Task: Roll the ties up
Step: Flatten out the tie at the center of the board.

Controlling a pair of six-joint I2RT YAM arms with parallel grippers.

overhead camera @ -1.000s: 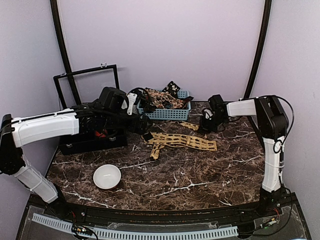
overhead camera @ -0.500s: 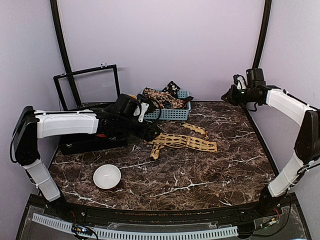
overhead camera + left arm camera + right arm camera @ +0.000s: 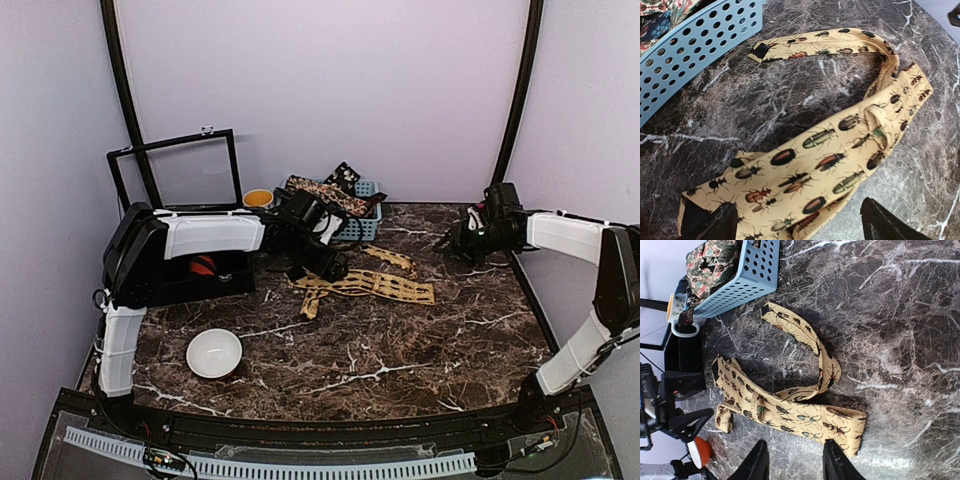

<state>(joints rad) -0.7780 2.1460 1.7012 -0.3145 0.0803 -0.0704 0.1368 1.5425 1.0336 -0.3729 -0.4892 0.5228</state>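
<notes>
Currently rolled: none.
Beetle-print tie (image 3: 825,150): is laid unrolled below the left gripper (image 3: 800,212), jaws spread, empty.
Right gripper (image 3: 792,460): parted, empty.
Remaining: rolling of every tie.

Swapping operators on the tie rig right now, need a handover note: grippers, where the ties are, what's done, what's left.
Left gripper: open, empty, hovering just over the yellow beetle-print tie.
Right gripper: open, empty, off to the tie's right, not touching it.
Ties: the yellow one lies flat and loosely folded on the table, just in front of the blue basket. The other patterned ties are heaped in the basket.
Done: no rolled tie visible on the table.
Left: roll the yellow tie, probably from the end nearest the left gripper, then the basket ones.
</notes>
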